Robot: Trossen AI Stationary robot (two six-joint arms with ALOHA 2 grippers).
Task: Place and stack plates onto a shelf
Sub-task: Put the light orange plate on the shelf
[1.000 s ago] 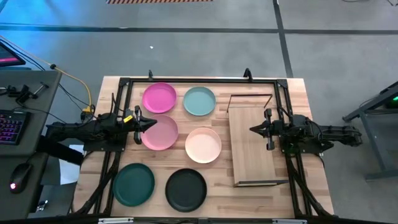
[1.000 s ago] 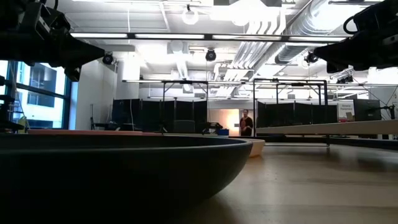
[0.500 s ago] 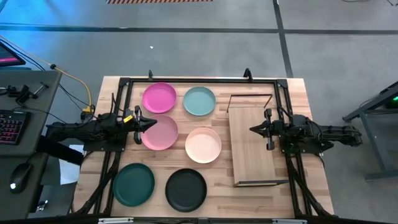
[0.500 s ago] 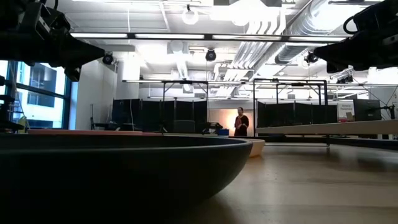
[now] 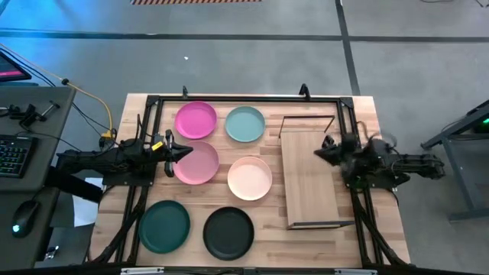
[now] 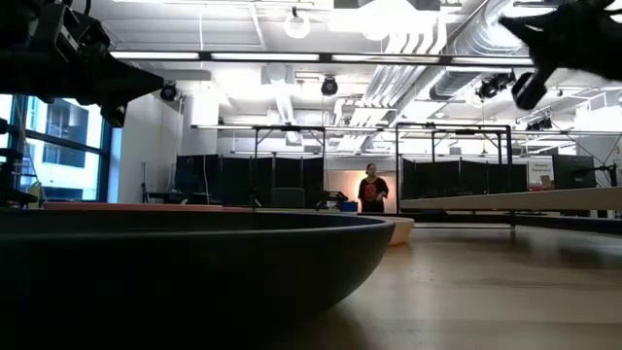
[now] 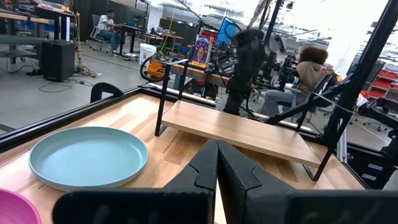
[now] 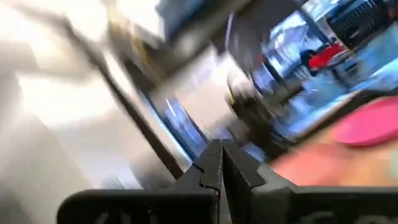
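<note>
Six plates rest flat on the tabletop: magenta [image 5: 195, 121], pale teal [image 5: 245, 124], light pink [image 5: 197, 163], cream-peach [image 5: 250, 177], dark green [image 5: 165, 226] and black [image 5: 228, 232]. The shelf [image 5: 309, 172] stands on its wire frame at the table's right, bare. My left gripper [image 5: 186, 150] is shut and hovers over the light pink plate's far-left rim. Its wrist view shows the teal plate [image 7: 87, 155] and the shelf [image 7: 239, 130] ahead. My right gripper [image 5: 319, 152] is shut and hangs above the shelf's right edge, pointing left. The black plate [image 6: 194, 272] fills the low view's foreground.
A black frame [image 5: 244, 98] runs around the tabletop's far, left and right sides. A desk with a keyboard [image 5: 14, 156] stands left of the table. A person [image 6: 370, 189] walks in the room behind. Bare wood lies between the black plate and the shelf's near end.
My right gripper has rolled about its own axis and shifted slightly toward the table's far-right, staying shut; its wrist view is smeared by the motion. My left arm and all plates have kept still. The person in the room behind has walked a little leftward.
</note>
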